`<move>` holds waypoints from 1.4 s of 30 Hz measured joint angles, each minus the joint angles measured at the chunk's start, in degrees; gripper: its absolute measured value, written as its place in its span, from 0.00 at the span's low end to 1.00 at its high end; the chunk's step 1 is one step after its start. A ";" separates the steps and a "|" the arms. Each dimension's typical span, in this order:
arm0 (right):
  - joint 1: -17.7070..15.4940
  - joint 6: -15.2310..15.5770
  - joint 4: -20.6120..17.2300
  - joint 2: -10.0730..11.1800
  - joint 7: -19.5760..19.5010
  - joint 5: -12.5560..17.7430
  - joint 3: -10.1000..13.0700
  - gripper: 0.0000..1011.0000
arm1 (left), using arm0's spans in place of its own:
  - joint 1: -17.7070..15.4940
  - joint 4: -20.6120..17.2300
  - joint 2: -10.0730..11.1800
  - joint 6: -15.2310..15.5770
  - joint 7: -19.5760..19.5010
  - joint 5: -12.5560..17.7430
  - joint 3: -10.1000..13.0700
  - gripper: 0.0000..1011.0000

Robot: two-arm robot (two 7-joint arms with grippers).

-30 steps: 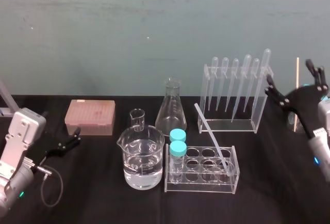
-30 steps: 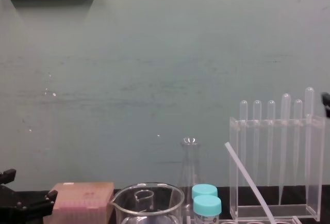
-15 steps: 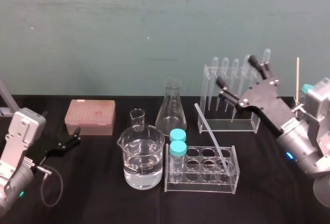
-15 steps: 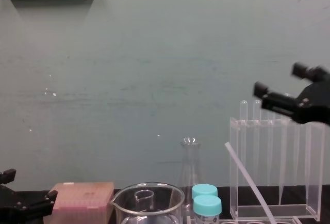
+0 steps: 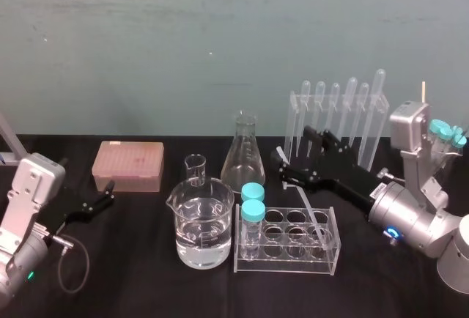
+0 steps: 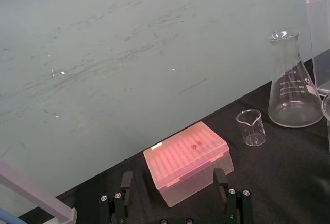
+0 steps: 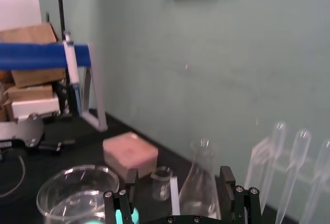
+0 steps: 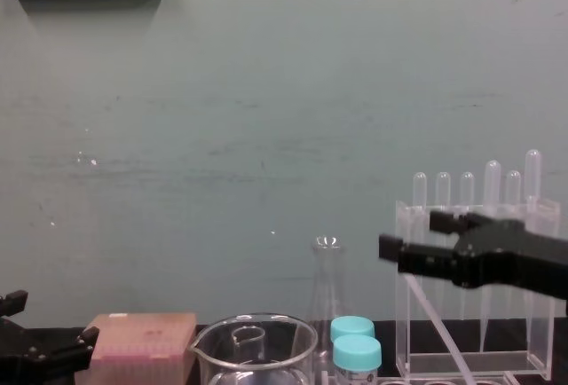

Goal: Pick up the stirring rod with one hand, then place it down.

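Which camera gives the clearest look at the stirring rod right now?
The head view: the stirring rod shows along most of its length, leaning in the tube rack, with the right gripper crossing its upper part. The chest view catches the rod below the gripper; the right wrist view, a short piece.

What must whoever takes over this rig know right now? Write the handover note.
Right gripper: open, fingers either side of the upper end of the long translucent whitish stirring rod, not closed on it.
Left gripper: open, parked at far left beside the pink rectangular box.
Rod: leaning, lower end in a hole of the clear acrylic tube rack.
Done: right gripper lined up on the rod.
Left: close, lift, place down.
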 joint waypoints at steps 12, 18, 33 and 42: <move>1.34 7.58 2.87 -1.12 -0.60 -0.81 0.13 0.99 | 0.00 0.00 0.00 0.00 0.00 0.00 0.00 0.99; 2.21 8.21 4.63 -2.02 0.74 -0.97 0.41 0.99 | 0.00 0.00 0.00 0.00 0.00 0.00 0.00 0.99; 2.51 8.57 5.34 -2.49 1.56 -1.30 0.63 0.99 | 0.00 0.00 0.00 0.00 0.00 0.00 0.00 0.99; 2.46 8.43 5.24 -2.45 1.54 -1.27 0.62 0.85 | 0.00 0.00 0.00 0.00 0.00 0.00 0.00 0.99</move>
